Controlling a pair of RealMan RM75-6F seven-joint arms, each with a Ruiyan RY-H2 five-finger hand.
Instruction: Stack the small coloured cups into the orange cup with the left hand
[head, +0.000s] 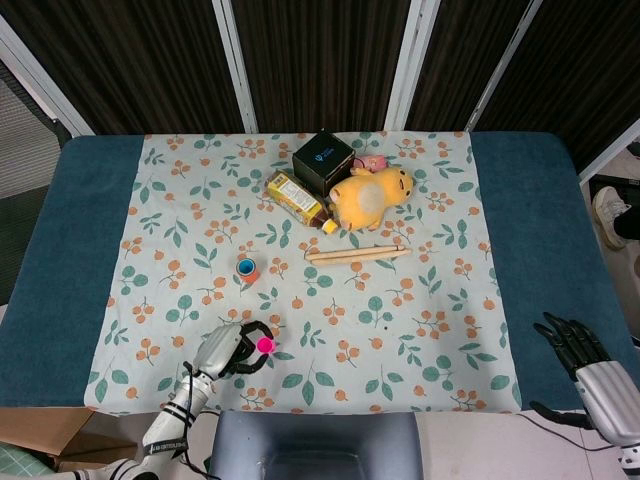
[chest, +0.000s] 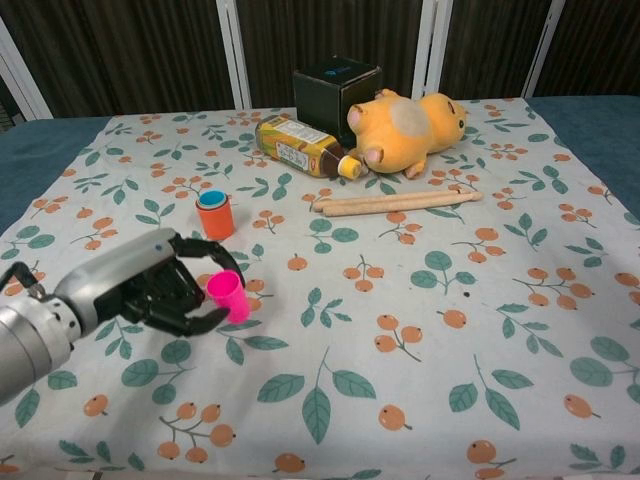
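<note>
The carry step looks to be in hand: the left hand (chest: 150, 290) holds the pink cup (chest: 225, 295) with its fingers (chest: 205, 322) curled closed around it, apparently lifted off the counter (chest: 520, 300), near and in front of the orange cup (chest: 214, 217), which already has a blue cup (chest: 211, 198) nested inside. Next it likely must travel over the orange cup, align upright, then lower and release. The right hand (head: 585, 365) hangs well to the right of the orange cup, fingers spread, holding nothing.

Counted: one pink cup (chest: 226, 296), one orange cup (chest: 214, 215), one bottle (chest: 300, 146), one black box (chest: 336, 85), one plush toy (chest: 408, 128), two wooden sticks (chest: 396, 203).
</note>
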